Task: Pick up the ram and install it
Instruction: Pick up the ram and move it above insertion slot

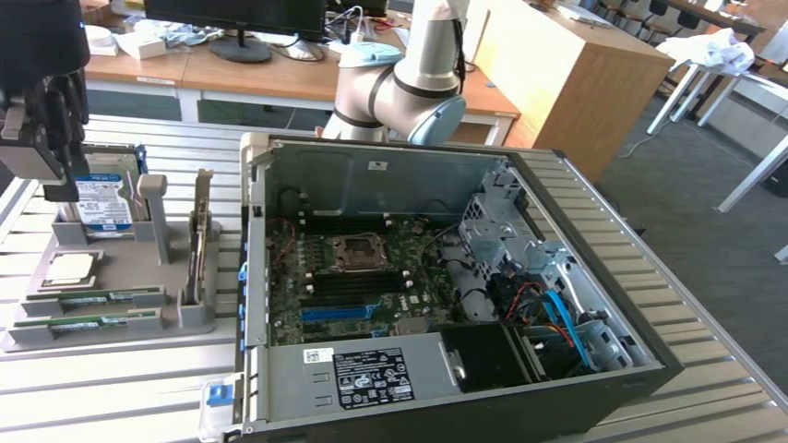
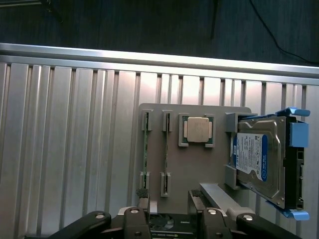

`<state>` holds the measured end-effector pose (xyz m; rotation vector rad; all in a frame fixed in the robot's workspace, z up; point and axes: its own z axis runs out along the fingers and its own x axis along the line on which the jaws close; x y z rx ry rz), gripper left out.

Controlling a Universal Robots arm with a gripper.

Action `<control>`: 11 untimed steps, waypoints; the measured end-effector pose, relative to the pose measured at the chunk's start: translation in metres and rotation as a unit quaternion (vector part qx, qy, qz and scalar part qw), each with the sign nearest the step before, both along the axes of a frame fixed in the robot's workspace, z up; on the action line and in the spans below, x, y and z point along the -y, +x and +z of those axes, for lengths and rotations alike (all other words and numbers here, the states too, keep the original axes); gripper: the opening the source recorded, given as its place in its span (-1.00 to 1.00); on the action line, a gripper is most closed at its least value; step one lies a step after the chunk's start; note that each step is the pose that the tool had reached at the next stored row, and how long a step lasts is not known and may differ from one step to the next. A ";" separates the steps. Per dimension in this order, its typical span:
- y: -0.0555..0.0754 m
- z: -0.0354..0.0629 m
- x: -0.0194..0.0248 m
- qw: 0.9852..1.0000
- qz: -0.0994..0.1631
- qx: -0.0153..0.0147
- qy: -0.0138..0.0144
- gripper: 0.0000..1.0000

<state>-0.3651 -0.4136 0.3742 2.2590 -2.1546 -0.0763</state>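
Note:
Two ram sticks lie side by side in slots of a grey holder (image 1: 124, 337) at the exterior view's left: one ram stick (image 1: 94, 298) and a second (image 1: 87, 322) nearer the front. In the wrist view both show edge-on as thin green strips, one ram stick (image 2: 145, 155) and the other (image 2: 166, 155). My black gripper (image 1: 50, 185) hangs above the front of the holder, over the ram stick end. Its fingers (image 2: 141, 219) stand apart with nothing held; my gripper (image 2: 169, 221) is open, well above the sticks.
On the holder (image 2: 154, 112) also sit a silver processor chip (image 2: 196, 130), a hard drive (image 2: 259, 162) in a blue frame and an upright card (image 1: 197, 242). An open computer case (image 1: 579, 231) fills the middle, with memory slots (image 1: 351, 288) on its motherboard. The slatted metal table (image 1: 111, 397) surrounds it.

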 end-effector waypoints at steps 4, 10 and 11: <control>0.000 0.0000 0.0000 1.000 0.000 0.000 0.000 -0.14; 0.000 0.0000 0.0000 1.000 0.000 0.000 0.000 -0.14; 0.000 0.0000 0.0000 1.000 0.000 0.000 0.000 -0.14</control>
